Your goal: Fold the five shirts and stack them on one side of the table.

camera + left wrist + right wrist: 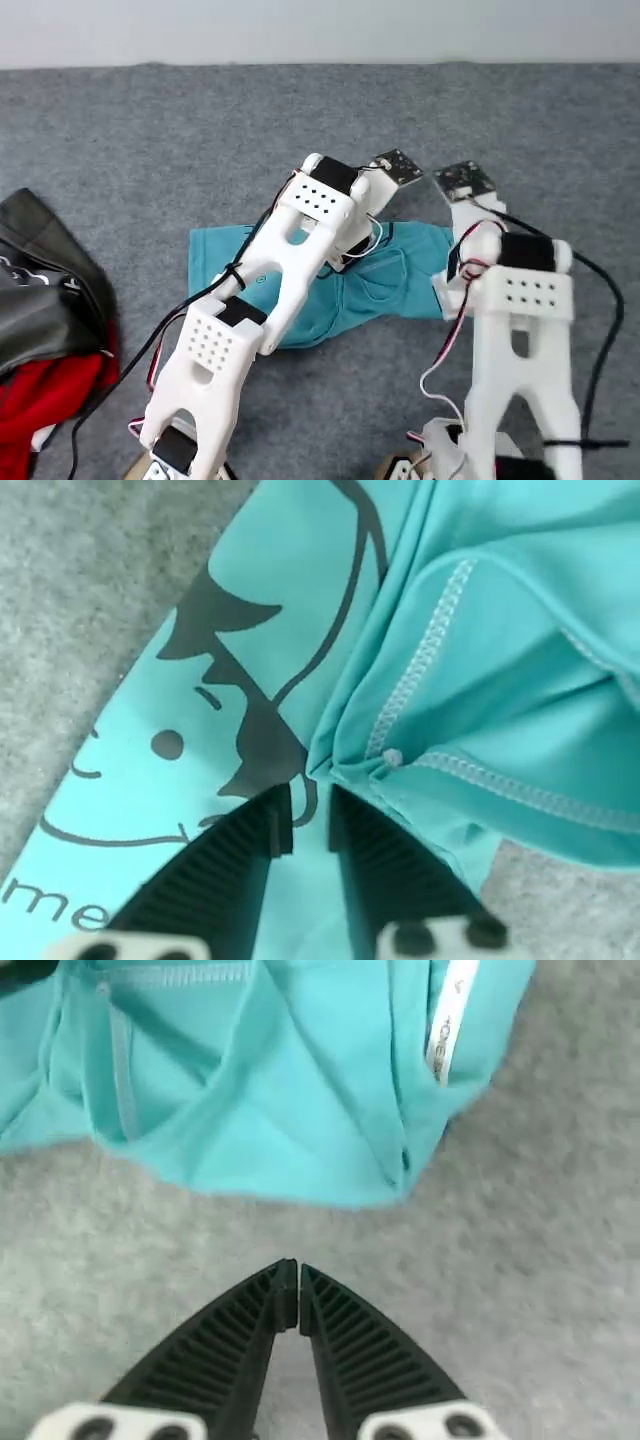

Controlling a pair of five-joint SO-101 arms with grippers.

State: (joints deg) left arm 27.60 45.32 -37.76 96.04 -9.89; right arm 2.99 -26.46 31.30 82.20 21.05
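A teal shirt [300,280] with a dark printed drawing lies partly folded in the middle of the grey table [150,140]. My left gripper [308,815] is down on it, its jaws nearly together with a gathered fold of the teal shirt [480,680] at the tips, not yet pinched. From above, the left gripper [350,255] sits over the shirt's middle. My right gripper [298,1295] is shut on nothing above bare table, just off the edge of the teal shirt [270,1090]. In the high view, the right gripper [447,290] is at the shirt's right end.
A heap of other shirts lies at the table's left edge, a black one [40,280] on top of a red one [50,400]. Cables hang along both arms. Grey table surface stretches open at the back and the front middle.
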